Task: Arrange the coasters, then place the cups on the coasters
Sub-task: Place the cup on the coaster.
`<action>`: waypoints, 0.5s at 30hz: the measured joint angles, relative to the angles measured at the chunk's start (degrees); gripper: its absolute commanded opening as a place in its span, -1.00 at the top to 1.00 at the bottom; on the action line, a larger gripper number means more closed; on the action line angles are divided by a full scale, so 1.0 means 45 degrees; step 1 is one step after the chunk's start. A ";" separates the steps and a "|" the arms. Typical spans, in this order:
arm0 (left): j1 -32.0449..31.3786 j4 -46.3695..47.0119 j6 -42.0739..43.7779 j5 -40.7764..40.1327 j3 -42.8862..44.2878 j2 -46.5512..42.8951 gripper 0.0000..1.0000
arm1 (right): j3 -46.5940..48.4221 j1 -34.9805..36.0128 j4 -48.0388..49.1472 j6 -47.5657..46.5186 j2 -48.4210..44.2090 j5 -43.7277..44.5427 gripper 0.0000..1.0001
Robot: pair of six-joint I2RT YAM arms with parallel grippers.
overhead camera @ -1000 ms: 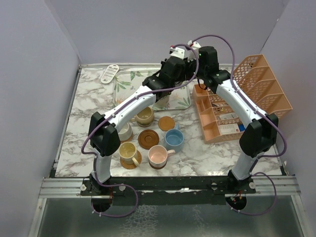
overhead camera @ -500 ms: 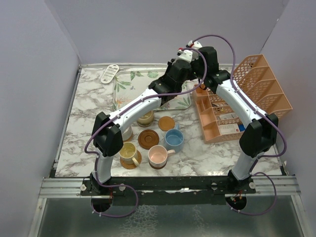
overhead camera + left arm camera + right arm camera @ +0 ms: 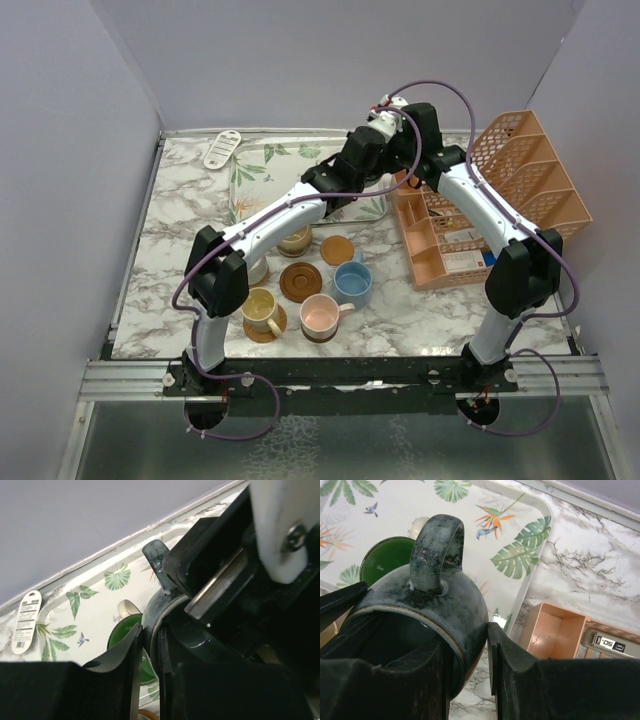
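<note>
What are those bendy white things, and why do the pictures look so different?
They are two robot arms, the left arm and the right arm, bolted to a marble table. One picture looks down from above. The other two come from little cameras on each wrist. On the table are cups, round coasters, a leafy tray and an orange rack. Over the tray, the left fingers pinch the rim of one dark mug and the right fingers are closing on it. A green-inside mug sits on the tray below.

High rear camera looks down; close wrist cameras share the tray [image 3: 405,502].
</note>
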 measured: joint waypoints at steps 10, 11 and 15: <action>-0.0185 0.0058 0.0209 0.2215 -0.0389 -0.1175 0.28 | -0.0476 -0.0282 -0.0107 -0.0617 0.0005 0.0029 0.99; -0.0248 0.0049 0.0228 0.2395 -0.0442 -0.1384 0.26 | -0.0500 -0.0350 -0.0151 -0.0631 0.0005 0.0097 0.99; -0.0321 0.0073 0.0427 0.3041 -0.0729 -0.2127 0.22 | -0.0544 -0.0665 -0.0204 -0.0816 0.0005 0.0165 0.99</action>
